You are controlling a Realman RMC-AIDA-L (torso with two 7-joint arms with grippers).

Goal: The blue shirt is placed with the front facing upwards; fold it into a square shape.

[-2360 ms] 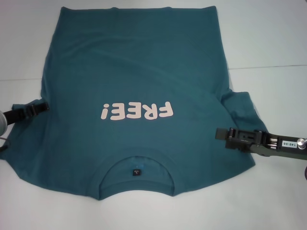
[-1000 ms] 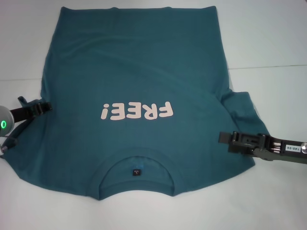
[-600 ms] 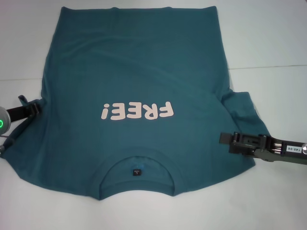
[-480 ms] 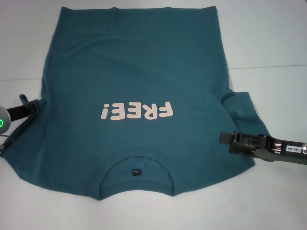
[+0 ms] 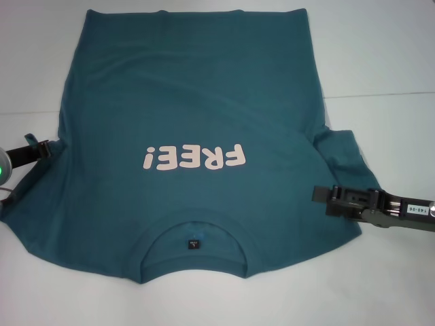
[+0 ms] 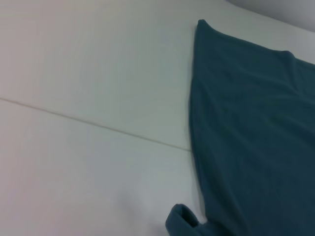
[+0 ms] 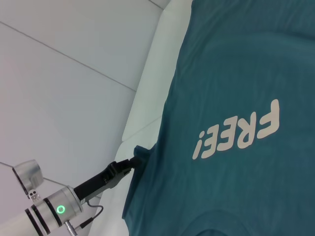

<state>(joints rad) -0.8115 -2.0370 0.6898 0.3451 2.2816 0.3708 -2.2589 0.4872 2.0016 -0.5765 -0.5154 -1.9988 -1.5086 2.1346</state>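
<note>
left claw working the left sleeve, fold not started

the big teal-blue short-sleeved cotton t-shirt (image 5: 197, 129) is lying flat, front up, on the white desk (image 5: 380, 54). its ribbed round collar (image 5: 194, 234) is sitting nearest the robot w/ the hem at the far edge. the pale pink "free!" lettering (image 5: 194, 158) is showing across the chest.

the left claw (image 5: 46, 148) is sitting low at the shirt's left edge, tips right at a small bunched bit of sleeve. in the right wrist view the left claw (image 7: 132, 163) is touching that nub of fabric, but i can't tell if it's clamped on it or just closed beside it. the right claw (image 5: 319, 195) is lying over the right shoulder area, just below the spread right sleeve (image 5: 346, 153); can't tell whether its fingers are apart or together.

judging by the layout, the step in hand is getting a hold on the left sleeve to pull it out flat. to do it well:
- pinch one layer edge only, not the desk side too
- lift just enough to clear the body, then lay flat w/o dragging the chest panel
- watch the left sleeve, it's already rucked up and could be folding crooked
</note>
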